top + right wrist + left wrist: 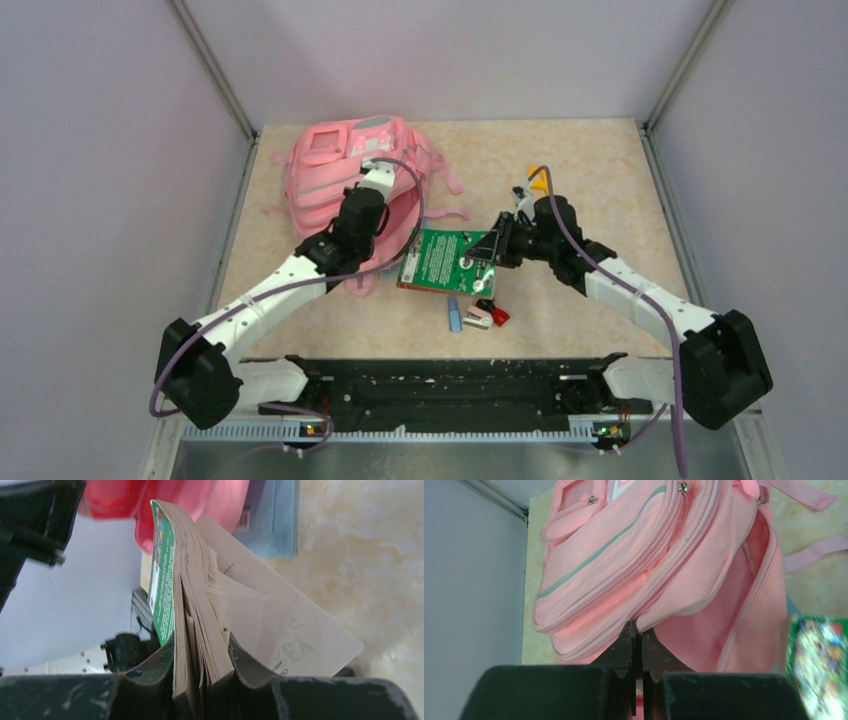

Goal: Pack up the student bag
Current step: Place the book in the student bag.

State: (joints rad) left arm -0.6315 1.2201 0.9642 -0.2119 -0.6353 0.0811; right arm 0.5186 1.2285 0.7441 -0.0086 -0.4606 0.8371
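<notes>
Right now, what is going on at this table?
The left hand is shut on the fabric edge of the pink student bag, whose main compartment gapes open. The right hand grips a green book beside that opening, not yet inside. Small items lie nearby.

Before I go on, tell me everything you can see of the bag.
The bag is pink fabric with a grey-mint stripe, zipped front pockets and a pale patch. It lies at the far left of the table, straps splayed rightward, main compartment gaping toward the book. The left gripper is shut on fabric at the opening's edge.
</notes>
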